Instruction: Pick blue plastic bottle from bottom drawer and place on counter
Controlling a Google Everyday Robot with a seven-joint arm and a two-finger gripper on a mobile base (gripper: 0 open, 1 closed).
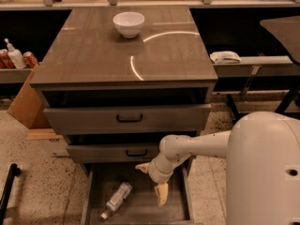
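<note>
Clear blue plastic bottle point(117, 199) lies at eight o'clock of the gripper point(151, 185) (jaws apart) in the bottom drawer point(140, 212); straddle its middle.

The blue plastic bottle point(117, 199) lies by the bottom drawer's point(140, 212) left wall. The gripper point(151, 184) hangs beside it, fingers spread.

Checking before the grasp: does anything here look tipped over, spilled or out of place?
The blue plastic bottle lies on its side, diagonally, on the floor of the open bottom drawer. No spill shows. The hand hangs open over the drawer, to the right of the bottle and apart from it.
</note>
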